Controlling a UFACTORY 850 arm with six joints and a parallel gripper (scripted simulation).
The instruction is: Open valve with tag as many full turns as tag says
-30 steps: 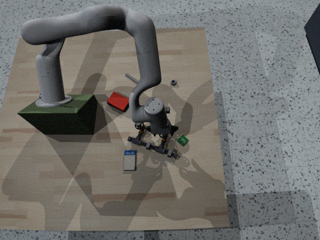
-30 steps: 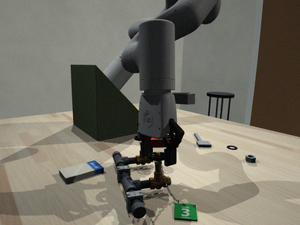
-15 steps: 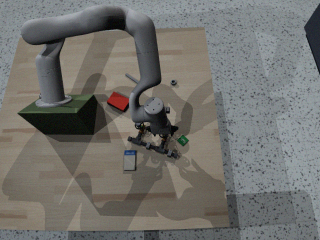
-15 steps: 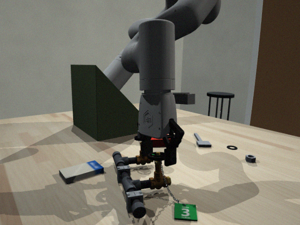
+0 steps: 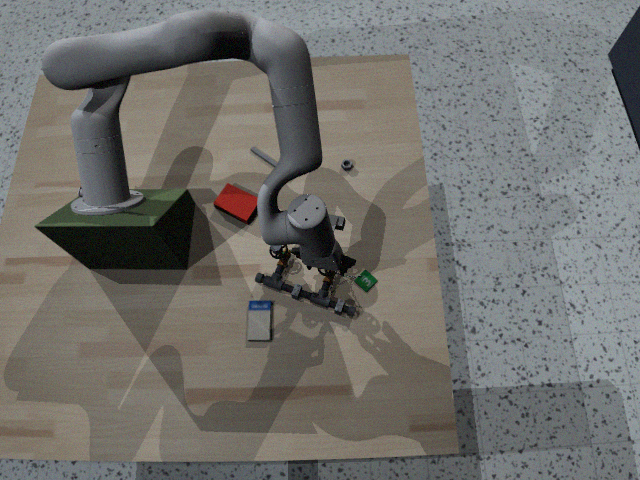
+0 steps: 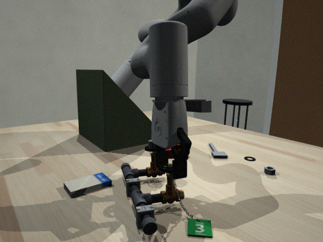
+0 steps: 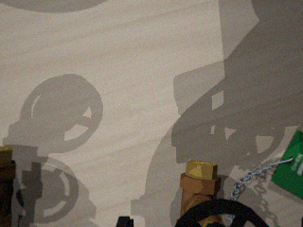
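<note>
A grey pipe manifold (image 5: 305,294) (image 6: 135,192) carries two brass valves. The nearer valve (image 6: 170,193) (image 7: 199,186) has a chain (image 6: 179,201) leading to a green tag (image 5: 366,280) (image 6: 199,227) (image 7: 290,165) marked 3. Its black handwheel (image 7: 222,215) shows at the bottom edge of the wrist view. My gripper (image 5: 325,268) (image 6: 168,166) points straight down over this valve, fingers open on either side of the handwheel. The second valve (image 5: 279,258) (image 6: 154,169) stands just behind, partly hidden by the gripper.
The arm's dark green base block (image 5: 124,227) (image 6: 104,114) stands to the left. A red block (image 5: 236,202), a blue-topped box (image 5: 259,320) (image 6: 87,183), a grey bar (image 5: 262,156) (image 6: 217,152), a washer (image 6: 249,160) and a nut (image 5: 346,164) (image 6: 269,170) lie around.
</note>
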